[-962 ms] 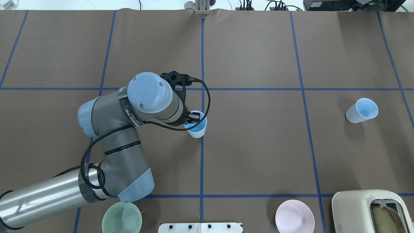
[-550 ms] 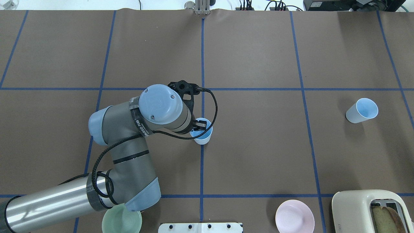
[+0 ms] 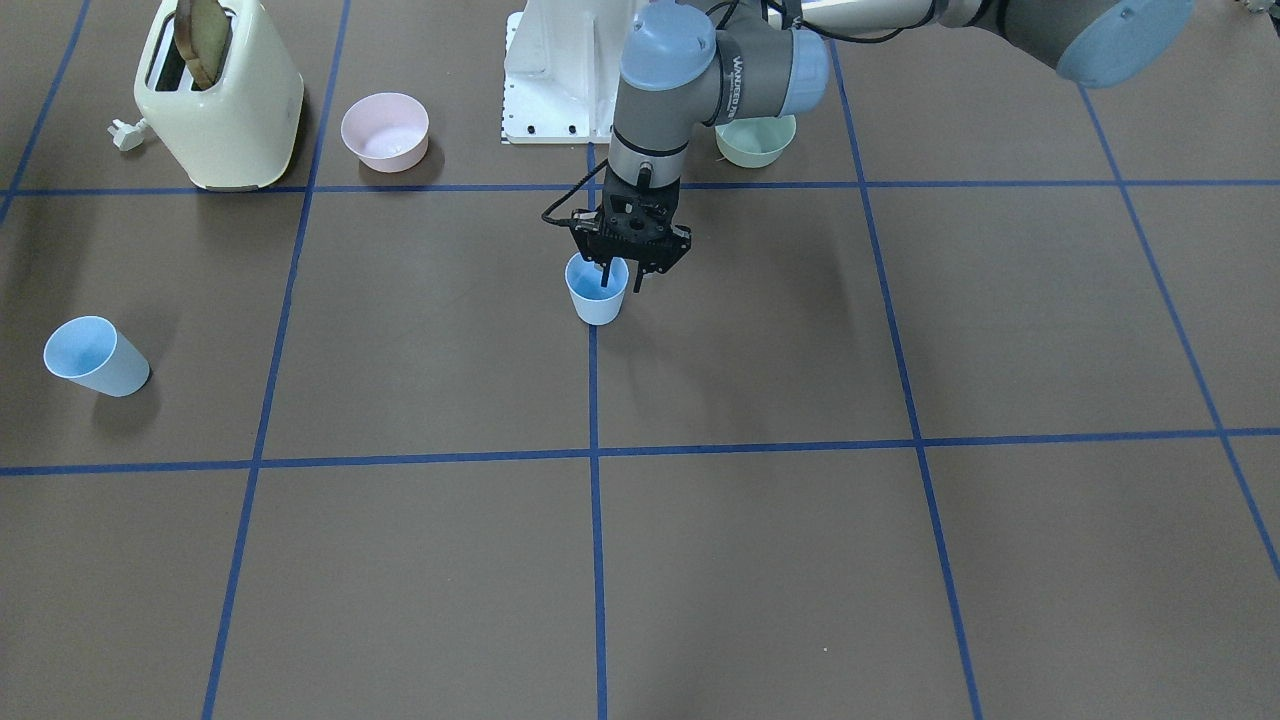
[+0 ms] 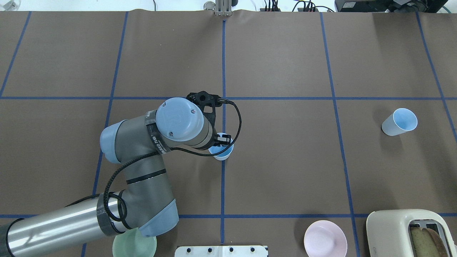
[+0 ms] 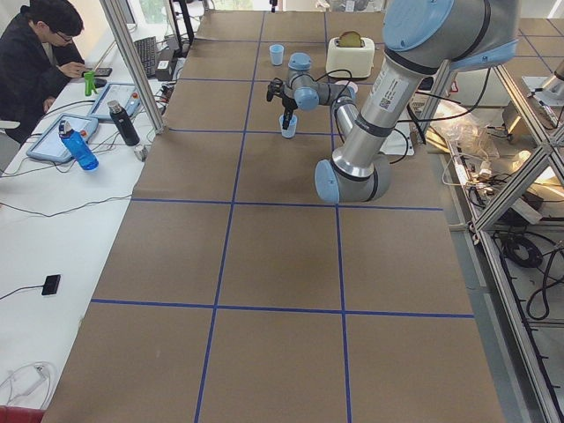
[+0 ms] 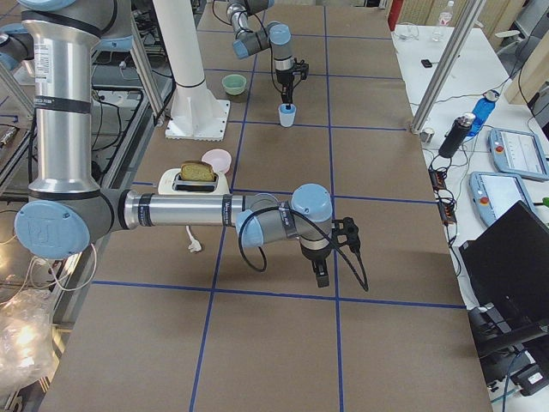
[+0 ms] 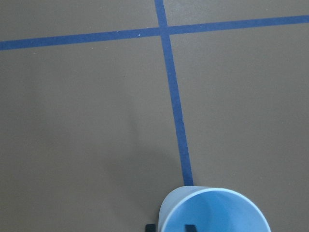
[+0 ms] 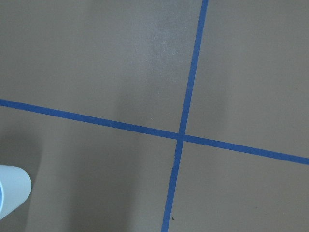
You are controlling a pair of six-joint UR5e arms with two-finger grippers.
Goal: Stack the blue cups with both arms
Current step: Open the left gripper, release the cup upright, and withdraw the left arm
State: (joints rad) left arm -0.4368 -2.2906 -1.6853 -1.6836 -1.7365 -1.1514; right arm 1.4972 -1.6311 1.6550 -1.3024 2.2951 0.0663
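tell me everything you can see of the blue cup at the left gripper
The blue cup is a small tapered tumbler, handleless, seemingly plastic, pale blue outside and brighter blue inside, empty, upright, mouth up. It is over a blue tape line. The left gripper is letting go of its wall, one finger inside, one outside. It stands on the table.

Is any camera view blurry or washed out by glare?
Overhead: sharp, bright sheen on the left arm. Left wrist: sharp, blue cup cropped at the bottom edge. Right wrist: faint pale sheen on the table, no blur.
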